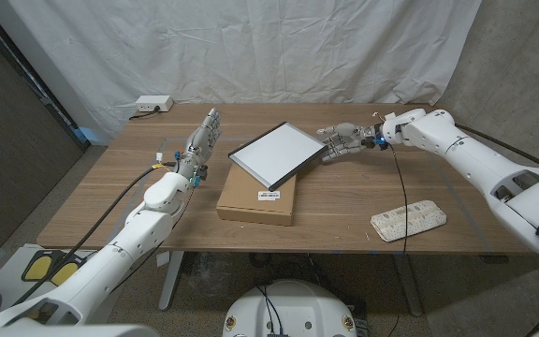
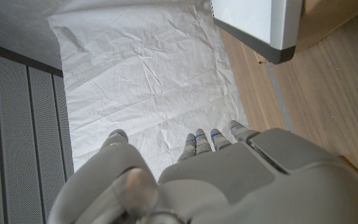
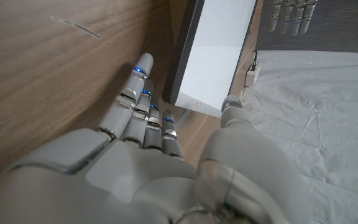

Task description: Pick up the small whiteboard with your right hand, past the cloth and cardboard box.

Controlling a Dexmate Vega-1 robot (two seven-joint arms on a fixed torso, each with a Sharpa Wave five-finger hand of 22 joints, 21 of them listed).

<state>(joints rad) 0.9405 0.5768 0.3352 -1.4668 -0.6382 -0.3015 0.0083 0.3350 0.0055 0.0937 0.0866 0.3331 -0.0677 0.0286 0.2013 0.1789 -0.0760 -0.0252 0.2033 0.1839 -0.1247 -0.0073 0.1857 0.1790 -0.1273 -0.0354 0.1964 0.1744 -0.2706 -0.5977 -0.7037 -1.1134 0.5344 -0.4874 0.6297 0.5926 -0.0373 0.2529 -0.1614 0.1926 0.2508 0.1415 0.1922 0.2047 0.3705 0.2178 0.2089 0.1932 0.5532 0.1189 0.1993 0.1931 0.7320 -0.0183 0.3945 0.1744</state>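
Whiteboard [image 1: 270,153], seemingly between fingers [image 3: 140,102].

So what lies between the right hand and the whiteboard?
Nothing: in the right wrist view, the right hand already brackets the whiteboard corner, fingers below.

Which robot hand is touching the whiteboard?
The right hand: its fingers are at the edge of the small whiteboard. The left hand stands apart, touching nothing.
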